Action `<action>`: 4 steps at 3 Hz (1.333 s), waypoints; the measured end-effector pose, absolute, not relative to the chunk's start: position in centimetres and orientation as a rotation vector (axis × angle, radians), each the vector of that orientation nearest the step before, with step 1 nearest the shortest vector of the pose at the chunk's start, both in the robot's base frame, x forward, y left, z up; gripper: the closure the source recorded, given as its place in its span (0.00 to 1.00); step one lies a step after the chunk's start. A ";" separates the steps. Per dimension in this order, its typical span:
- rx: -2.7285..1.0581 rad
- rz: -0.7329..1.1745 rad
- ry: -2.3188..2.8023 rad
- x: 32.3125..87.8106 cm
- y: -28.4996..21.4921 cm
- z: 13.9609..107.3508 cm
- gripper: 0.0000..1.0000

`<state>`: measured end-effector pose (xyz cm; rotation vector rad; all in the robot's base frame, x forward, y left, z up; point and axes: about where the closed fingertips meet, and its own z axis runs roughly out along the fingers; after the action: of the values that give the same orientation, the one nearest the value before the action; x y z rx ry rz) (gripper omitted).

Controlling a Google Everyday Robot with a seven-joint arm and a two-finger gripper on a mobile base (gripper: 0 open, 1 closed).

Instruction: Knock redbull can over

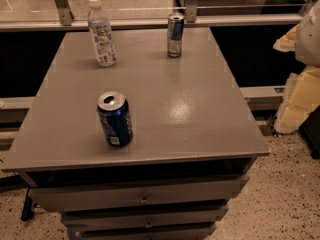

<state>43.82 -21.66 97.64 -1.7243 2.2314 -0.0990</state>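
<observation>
Starting at the left, a clear plastic bottle (101, 31) with a white cap stands upright near the far-left corner of the tabletop (165, 91), with its printed label facing me. Toward me from it, left of the middle and nearer the front edge, a dark blue soda can (115, 119) stands upright. It is wide and squat, and I can see the opening in its silver top.

Moving right, the redbull can (175, 35) stands upright close to the far edge, a little right of the centre line. It is slim, with blue and silver panels and a silver top. It is well apart from the bottle and farther still from the soda can, and nothing touches it. A dull patch of glare lies on the grey surface right of the middle, about halfway between the far and front edges.

Below the front edge I see grey drawers (142, 196) stacked one under another, each with a small knob.

Past the right edge, off the tabletop, is a pale cream and white mass that I take to be the arm (304, 91). The jaws are somewhere in that mass, out beyond the right edge and well apart from the redbull can. They are open and have hold of nothing.
</observation>
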 end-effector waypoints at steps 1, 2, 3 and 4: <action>-1.724 -0.099 2.231 43.8 -21.7 97.6 0.00; -1.694 -0.107 2.227 44.1 -21.9 97.8 0.00; -1.607 -0.055 2.189 46.9 -22.2 96.6 0.00; -1.485 0.028 2.073 52.3 -22.4 95.6 0.00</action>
<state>52.29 -22.38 95.60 -1.4854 2.0730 0.0277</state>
